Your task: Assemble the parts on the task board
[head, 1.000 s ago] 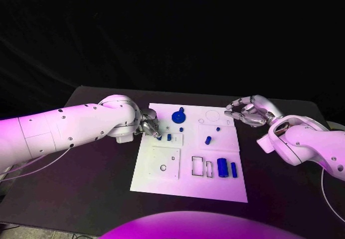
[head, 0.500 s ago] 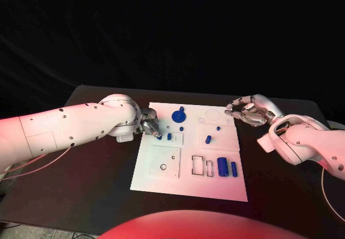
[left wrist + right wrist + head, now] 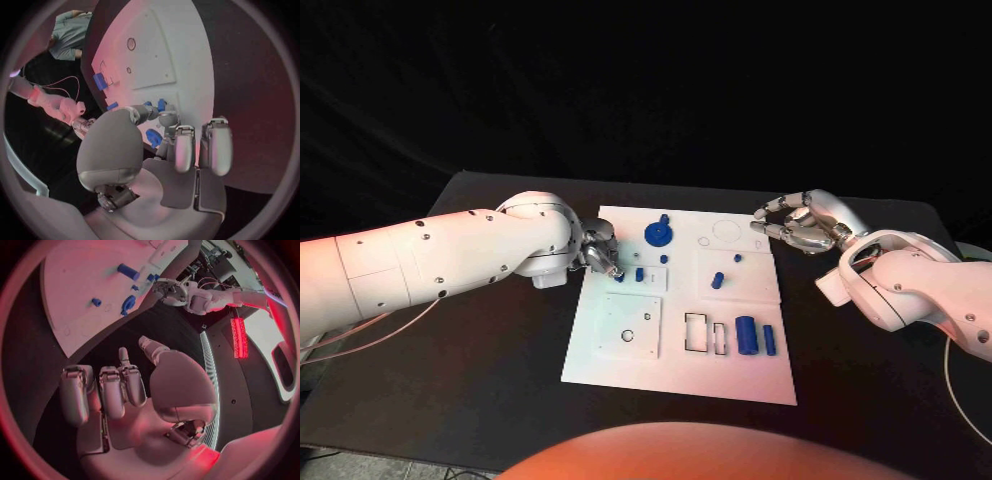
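Observation:
The white task board point(image 3: 678, 372) lies in the middle of the black table. My left hand point(image 3: 600, 250) is at the board's left edge; its thumb and a finger point(image 3: 167, 119) pinch a small blue part point(image 3: 619, 275) down on the board, beside a blue peg point(image 3: 639, 273). A blue round piece point(image 3: 658, 235) sits near the far edge. A blue peg point(image 3: 717, 281) stands mid-board. A blue cylinder point(image 3: 747, 335) and a blue bar point(image 3: 769, 340) lie at the near right. My right hand point(image 3: 798, 225) hovers off the board's far right corner, fingers curled in on nothing.
Rectangular outlined slots point(image 3: 695, 333) and a square plate with holes point(image 3: 630, 325) mark the board's near half. Bare black table point(image 3: 473, 380) surrounds the board on all sides. The right wrist view shows the board point(image 3: 81, 280) and my left hand point(image 3: 169, 290) beyond it.

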Available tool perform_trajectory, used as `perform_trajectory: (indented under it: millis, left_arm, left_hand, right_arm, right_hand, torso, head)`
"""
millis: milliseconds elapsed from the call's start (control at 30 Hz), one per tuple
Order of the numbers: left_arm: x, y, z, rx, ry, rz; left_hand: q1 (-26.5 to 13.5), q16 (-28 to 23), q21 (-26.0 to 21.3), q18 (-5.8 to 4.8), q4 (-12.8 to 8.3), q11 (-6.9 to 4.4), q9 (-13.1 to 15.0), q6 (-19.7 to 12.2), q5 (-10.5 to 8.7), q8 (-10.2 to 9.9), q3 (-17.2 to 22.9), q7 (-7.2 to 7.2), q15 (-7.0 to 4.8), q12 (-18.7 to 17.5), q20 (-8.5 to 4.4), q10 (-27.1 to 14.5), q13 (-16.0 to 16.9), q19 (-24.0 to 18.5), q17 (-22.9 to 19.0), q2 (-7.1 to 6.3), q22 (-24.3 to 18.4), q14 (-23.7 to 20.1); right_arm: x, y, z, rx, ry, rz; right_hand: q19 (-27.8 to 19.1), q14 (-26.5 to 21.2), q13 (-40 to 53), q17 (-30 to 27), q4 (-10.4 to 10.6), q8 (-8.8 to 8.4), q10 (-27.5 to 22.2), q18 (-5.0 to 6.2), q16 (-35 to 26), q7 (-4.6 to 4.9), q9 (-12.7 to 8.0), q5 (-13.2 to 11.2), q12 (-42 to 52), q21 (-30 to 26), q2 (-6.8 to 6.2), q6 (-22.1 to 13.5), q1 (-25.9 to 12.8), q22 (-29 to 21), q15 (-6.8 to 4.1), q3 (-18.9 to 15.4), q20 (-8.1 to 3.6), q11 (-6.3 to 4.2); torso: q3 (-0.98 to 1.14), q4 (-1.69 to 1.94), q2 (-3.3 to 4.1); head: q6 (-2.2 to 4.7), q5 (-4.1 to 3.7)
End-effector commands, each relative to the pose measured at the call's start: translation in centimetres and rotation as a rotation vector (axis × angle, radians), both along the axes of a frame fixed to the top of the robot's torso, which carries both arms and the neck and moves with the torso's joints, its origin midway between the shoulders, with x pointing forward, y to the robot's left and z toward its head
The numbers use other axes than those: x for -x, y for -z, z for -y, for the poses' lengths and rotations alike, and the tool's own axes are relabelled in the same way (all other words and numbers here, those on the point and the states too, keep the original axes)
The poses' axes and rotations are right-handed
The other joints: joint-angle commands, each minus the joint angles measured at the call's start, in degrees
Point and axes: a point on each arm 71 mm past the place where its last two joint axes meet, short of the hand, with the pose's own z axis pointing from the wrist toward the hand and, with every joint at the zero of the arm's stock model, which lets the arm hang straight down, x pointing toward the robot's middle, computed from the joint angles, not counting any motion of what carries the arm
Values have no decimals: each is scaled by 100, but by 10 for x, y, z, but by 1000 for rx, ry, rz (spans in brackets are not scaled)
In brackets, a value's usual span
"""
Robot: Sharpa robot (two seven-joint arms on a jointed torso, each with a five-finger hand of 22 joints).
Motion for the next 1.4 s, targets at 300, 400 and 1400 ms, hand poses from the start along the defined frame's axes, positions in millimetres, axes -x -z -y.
perform_trajectory:
  millis: [300, 400, 1400]
  left_arm:
    - [3, -7, -10, 79, -81, 46]
    - [4, -7, -13, 87, -90, 57]
    - [8, 9, -8, 55, -55, 96]
  left_hand:
    - [-50, 35, 59, -86, -1057, -10, 463, 112, 40, 31, 1115, -71, -45, 44, -35, 79, 27, 98, 1458, 2, 251, 590]
    - [-55, 36, 60, -86, -1063, -11, 463, 117, 39, 32, 1125, -74, -47, 44, -38, 85, 25, 99, 1459, -4, 252, 590]
    - [-66, 36, 64, -88, -1072, -15, 464, 128, 36, 34, 1144, -77, -51, 52, -42, 101, 36, 103, 1458, -13, 260, 590]
  right_arm:
    - [0, 0, 0, 2, -7, 2]
    - [0, 1, 0, 2, -6, 2]
    - [0, 2, 0, 2, -6, -6]
  right_hand:
    - [368, 598, 961, 1510, 43, 21, 184, 89, 24, 0, 9, 29, 8, -22, 33, -29, 24, 1184, -55, 0, -46, -55]
    - [368, 598, 961, 1510, 43, 21, 184, 89, 24, 0, 9, 29, 8, -22, 33, -29, 24, 1184, -55, 0, -46, -55]
    - [369, 598, 959, 1510, 58, 36, 182, 89, 24, -2, 13, 33, 4, -25, 37, -35, 40, 1184, -56, -9, -47, -57]
  torso:
    - [3, 3, -1]
    - [2, 3, -1]
    - [-2, -2, 2]
  head:
    - [0, -11]
    - [-1, -6]
    - [-25, -16]
